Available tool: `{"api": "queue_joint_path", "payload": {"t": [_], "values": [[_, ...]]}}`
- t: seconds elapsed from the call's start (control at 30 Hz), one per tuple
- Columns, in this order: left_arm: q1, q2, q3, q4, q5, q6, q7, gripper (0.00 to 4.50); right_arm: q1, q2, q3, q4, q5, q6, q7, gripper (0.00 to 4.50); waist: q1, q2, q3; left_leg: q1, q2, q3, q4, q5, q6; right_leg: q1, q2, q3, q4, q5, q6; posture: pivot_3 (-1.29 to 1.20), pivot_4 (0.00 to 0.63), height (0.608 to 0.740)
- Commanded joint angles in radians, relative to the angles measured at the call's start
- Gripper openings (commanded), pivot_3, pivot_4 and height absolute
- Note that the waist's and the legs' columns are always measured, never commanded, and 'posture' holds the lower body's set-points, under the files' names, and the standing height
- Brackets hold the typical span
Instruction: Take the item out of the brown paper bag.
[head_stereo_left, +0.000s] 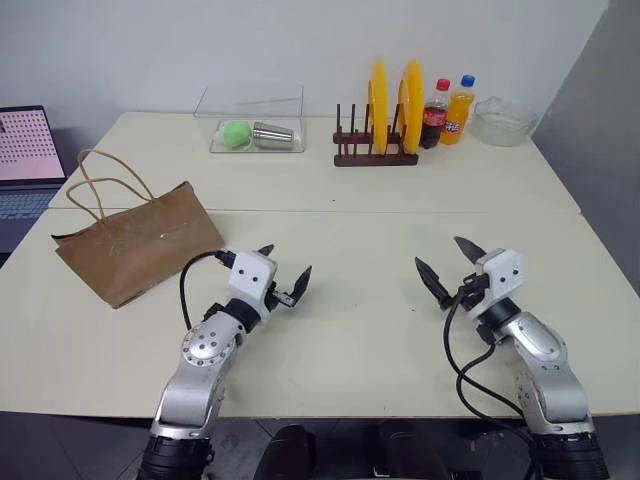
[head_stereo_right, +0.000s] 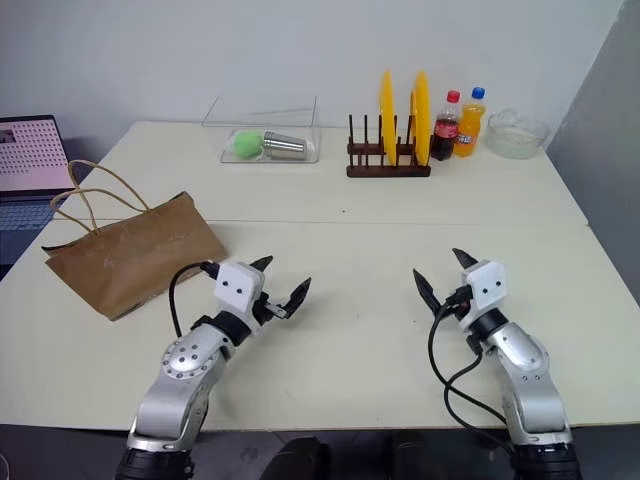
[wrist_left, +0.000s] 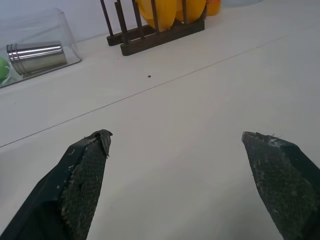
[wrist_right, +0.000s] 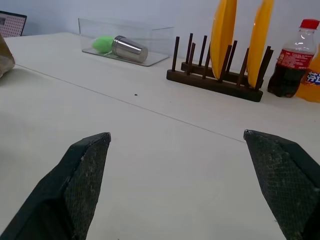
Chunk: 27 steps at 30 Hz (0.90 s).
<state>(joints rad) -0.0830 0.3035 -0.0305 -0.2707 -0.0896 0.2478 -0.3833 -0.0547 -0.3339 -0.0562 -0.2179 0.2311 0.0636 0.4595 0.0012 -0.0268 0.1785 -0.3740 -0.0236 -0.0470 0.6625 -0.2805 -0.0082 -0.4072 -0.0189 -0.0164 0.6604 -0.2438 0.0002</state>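
You have both arms parked over the near part of the table (head_stereo_left: 330, 330), hands empty. The left gripper (head_stereo_left: 283, 274) has its fingers spread wide and points toward the middle of the table; the right gripper (head_stereo_left: 447, 264) is spread just as wide and angled inward to face it. Neither touches anything, so I'd judge nothing of the task is done yet.

The bag (head_stereo_left: 135, 250) lies on its side near the table's left edge, just beyond and to the left of your left gripper. Its handles (head_stereo_left: 105, 190) loop up toward the far left corner, so the mouth seems to face that way, away from you. The item is not visible; I take it to be inside, since the paper bulges a little rather than lying flat.

That layout explains your stance: the left hand is the near one for the bag, the right is well apart and likely only useful for pinning the paper while the other reaches in.

Along the far edge sit a clear tray (head_stereo_left: 252, 125) with a green ball and a steel cup, a rack (head_stereo_left: 375, 150) holding two yellow plates, a cola (head_stereo_left: 434, 115), an orange soda (head_stereo_left: 457, 110) and a glass bowl (head_stereo_left: 503, 120). A laptop (head_stereo_left: 25, 160) stands past the left edge. All are well clear of your route, and the two bottles are not your target
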Motion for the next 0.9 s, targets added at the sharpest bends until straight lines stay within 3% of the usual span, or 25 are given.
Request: {"api": "queue_joint_path", "payload": {"t": [0.03,0.9], "values": [[-0.016,-0.001,0.008,-0.032,-0.032,-0.037,-0.025,4.45,0.001,-0.007,-0.019,-0.044,0.012,-0.013,0.003,4.5,0.0,0.0,0.0,0.0,0.0,0.0,0.0,0.0,0.0,0.0,0.0,0.0,0.0,0.0,0.0,0.0,0.15,0.74],[-0.022,0.014,-0.004,-0.037,-0.009,-0.056,-0.032,4.45,0.043,-0.01,-0.01,-0.091,0.023,0.015,0.0,4.5,0.0,0.0,0.0,0.0,0.0,0.0,0.0,0.0,0.0,0.0,0.0,0.0,0.0,0.0,0.0,0.0,0.15,0.74]]}}
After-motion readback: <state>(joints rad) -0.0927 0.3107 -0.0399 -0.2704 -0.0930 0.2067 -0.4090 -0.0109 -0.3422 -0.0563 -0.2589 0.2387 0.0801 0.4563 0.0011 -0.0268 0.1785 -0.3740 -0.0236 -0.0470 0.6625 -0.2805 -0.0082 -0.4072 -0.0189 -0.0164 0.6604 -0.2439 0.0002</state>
